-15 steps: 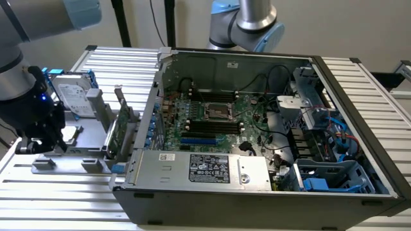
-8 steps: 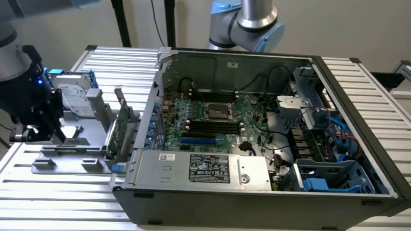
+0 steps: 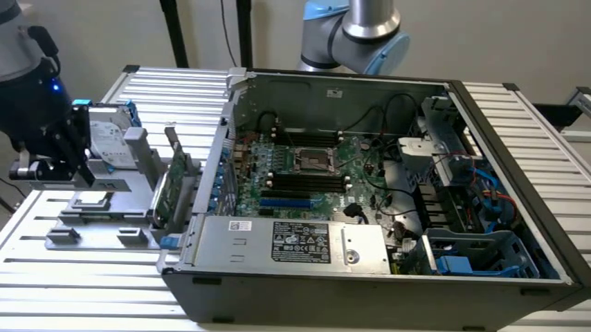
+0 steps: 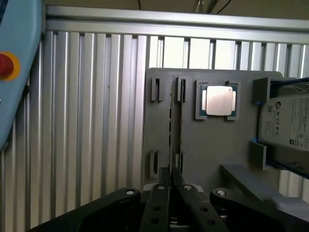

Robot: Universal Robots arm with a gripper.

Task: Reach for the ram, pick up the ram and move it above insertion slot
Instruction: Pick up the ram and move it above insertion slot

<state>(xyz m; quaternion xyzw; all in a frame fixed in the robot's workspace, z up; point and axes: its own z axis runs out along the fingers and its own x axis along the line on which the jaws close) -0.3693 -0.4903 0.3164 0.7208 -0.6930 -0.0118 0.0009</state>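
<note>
**Item inspected:** the ram (image 4: 172, 130). In the wrist view it shows edge-on as a thin dark strip. It runs across the grey fixture (image 4: 207, 154) from between the tips of the gripper (image 4: 171, 171), just beside the processor chip (image 4: 218, 100) seated in the fixture.

**Grip:** the fingers (image 4: 157, 208) are drawn together on the ram's near end and appear clamped on it. The stick is clear of the fixture's slotted blocks (image 4: 155, 89).

**Step in hand, as judged:** the pick-up, with the ram lifted. In the exterior view the gripper hangs over the side of the fixture away from the computer case (image 3: 369, 301). The transfer above the insertion slot is therefore not yet done.

**Outstanding work calls for:**
- the stick kept upright;
- a carry from the fixture over the case wall to the dark memory slots (image 3: 305, 181) on the motherboard.

**Count:**
- One ram, one gripper and one fixture.
- On the fixture: one processor chip and one hard drive (image 4: 287, 123).
- One green expansion card (image 3: 171, 187), at the fixture's edge nearest the case.
- Four slotted blocks, in two pairs.
- One case, beside the fixture.
- Several memory slots; the exact number is not clear.
- One slatted table (image 4: 87, 121), under the fixture.
</note>
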